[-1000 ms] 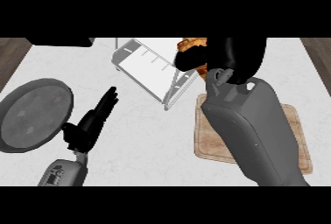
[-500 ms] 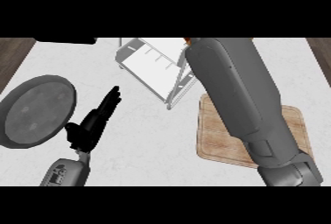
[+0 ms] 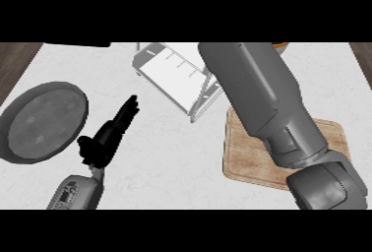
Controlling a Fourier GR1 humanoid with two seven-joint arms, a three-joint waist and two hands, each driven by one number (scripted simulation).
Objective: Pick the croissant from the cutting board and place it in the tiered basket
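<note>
The white wire tiered basket (image 3: 170, 74) stands at the back middle of the counter. My right forearm (image 3: 254, 93) reaches up across the wooden cutting board (image 3: 330, 135) and past the basket's right side. It leaves the picture at the top, so the right hand does not show. A small orange-brown sliver (image 3: 280, 45), perhaps the croissant, peeks out at the top edge just right of that forearm. No croissant shows on the visible part of the board. My left hand (image 3: 105, 138) rests open at the lower left, fingers straight and pointing up-right, holding nothing.
A dark round plate (image 3: 44, 120) lies at the counter's left edge, close to my left hand. A black object (image 3: 76, 44) sits at the back left. Brown wood borders the counter at both far corners.
My right arm has stretched farther toward the back, carrying the hand and croissant out of the top of the view. The left hand has barely moved.
</note>
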